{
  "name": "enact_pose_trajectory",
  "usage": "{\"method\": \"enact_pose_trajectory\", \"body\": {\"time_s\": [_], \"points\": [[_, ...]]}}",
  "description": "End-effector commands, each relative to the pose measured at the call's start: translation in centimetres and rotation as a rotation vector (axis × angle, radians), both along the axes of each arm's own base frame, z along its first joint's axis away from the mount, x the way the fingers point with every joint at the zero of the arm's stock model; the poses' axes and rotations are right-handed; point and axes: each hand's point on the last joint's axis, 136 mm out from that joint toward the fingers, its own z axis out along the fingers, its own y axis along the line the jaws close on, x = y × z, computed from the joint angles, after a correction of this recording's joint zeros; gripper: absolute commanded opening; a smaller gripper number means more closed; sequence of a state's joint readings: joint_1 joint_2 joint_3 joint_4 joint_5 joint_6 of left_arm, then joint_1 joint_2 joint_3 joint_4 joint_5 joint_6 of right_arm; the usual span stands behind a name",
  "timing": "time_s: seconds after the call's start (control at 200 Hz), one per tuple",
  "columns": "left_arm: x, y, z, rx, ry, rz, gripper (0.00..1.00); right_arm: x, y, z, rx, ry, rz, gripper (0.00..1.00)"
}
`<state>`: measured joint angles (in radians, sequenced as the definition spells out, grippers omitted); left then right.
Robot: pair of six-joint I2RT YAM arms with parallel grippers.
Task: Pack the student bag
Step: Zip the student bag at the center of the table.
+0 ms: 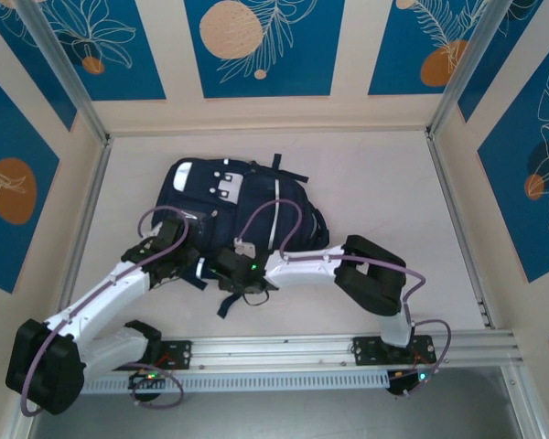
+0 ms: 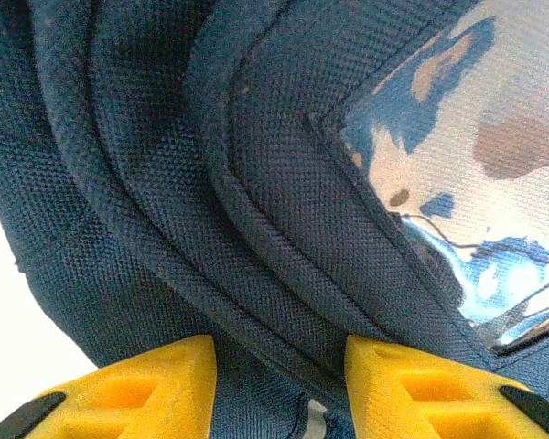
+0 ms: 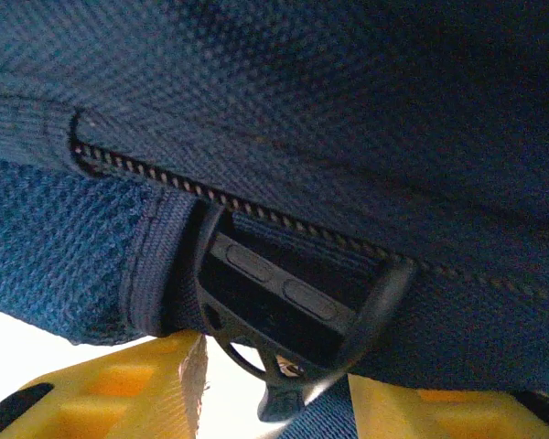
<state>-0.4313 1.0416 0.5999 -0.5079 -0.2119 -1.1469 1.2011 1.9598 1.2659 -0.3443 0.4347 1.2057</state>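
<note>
The student bag (image 1: 247, 197), dark navy with white patches and thin white stripes, lies flat in the middle of the table. Both grippers sit at its near edge. My left gripper (image 1: 185, 267) is at the bag's near left corner; in the left wrist view its yellow fingers (image 2: 165, 384) are part open at folds of the bag's fabric (image 2: 256, 229), beside a shiny silver patch (image 2: 476, 183). My right gripper (image 1: 221, 267) is just to the right of it. Its yellow fingers (image 3: 137, 384) stand open around a black plastic strap buckle (image 3: 284, 302) below a zipper line (image 3: 256, 206), with a gap beside the buckle.
A dark strap (image 1: 227, 306) trails from the bag toward the metal rail (image 1: 302, 352) at the near edge. Metal frame posts (image 1: 91, 183) and blue-patterned walls close in both sides. Bare white table (image 1: 393, 201) lies to the right of the bag.
</note>
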Motion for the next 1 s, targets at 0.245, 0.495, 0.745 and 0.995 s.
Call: {"method": "enact_pose_trajectory", "body": {"time_s": [0.245, 0.495, 0.745, 0.995], "points": [[0.1, 0.3, -0.1, -0.008, -0.002, 0.023, 0.4, 0.7, -1.7, -0.9, -0.143, -0.053, -0.01, 0.21], [0.3, 0.6, 0.5, 0.016, -0.01, 0.022, 0.4, -0.8, -1.1, -0.4, -0.161, -0.068, 0.121, 0.16], [0.2, 0.9, 0.6, 0.031, -0.01, 0.025, 0.4, -1.6, -1.5, -0.7, -0.176, -0.05, 0.159, 0.15], [0.4, 1.1, 1.0, 0.048, -0.018, 0.019, 0.39, -2.5, -1.1, -0.7, -0.178, -0.022, 0.227, 0.04]]}}
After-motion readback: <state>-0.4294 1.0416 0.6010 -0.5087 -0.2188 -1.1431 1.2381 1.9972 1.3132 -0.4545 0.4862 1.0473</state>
